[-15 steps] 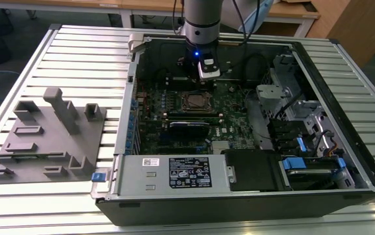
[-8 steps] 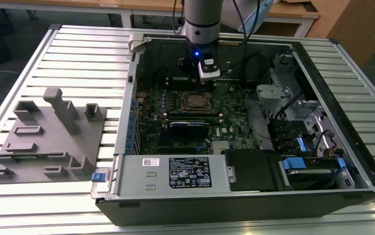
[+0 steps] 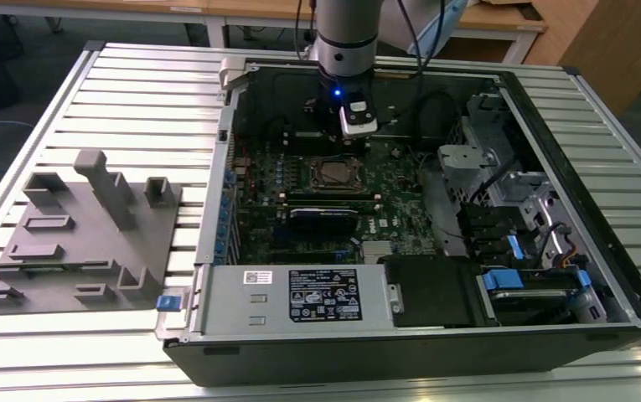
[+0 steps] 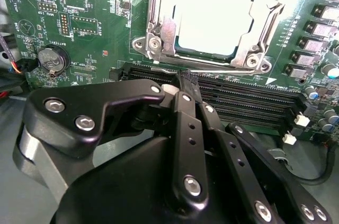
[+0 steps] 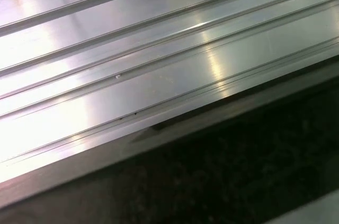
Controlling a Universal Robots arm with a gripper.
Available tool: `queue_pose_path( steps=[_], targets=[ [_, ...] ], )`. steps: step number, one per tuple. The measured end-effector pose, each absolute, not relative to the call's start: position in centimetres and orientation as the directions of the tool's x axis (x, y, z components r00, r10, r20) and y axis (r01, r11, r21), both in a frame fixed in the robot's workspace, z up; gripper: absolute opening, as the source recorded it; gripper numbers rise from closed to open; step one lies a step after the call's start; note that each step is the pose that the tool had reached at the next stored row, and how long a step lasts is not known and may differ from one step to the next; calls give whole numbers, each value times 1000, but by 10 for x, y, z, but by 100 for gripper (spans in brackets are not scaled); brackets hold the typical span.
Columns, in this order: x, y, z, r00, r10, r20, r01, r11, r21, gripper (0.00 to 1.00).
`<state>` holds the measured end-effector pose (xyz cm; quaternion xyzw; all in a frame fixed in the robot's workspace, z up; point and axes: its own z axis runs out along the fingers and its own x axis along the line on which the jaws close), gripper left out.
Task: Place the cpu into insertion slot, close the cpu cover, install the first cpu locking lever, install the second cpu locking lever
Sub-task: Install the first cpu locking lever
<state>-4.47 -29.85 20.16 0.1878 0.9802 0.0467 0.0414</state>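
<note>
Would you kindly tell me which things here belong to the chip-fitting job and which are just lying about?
For the job:
- chip, ringed by the frame
- metal cover frame
- pincer, shut, close beside the frame

Lying about:
- coin battery
- memory slots
- grey holder tray beside the case
- power supply box
</note>
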Motion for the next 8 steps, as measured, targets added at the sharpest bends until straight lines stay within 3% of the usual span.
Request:
queue_pose_path(
  steps=[8],
  targets=[
    [-44,-299,200,-926,372,-64,364,925,107,10]
  ],
)
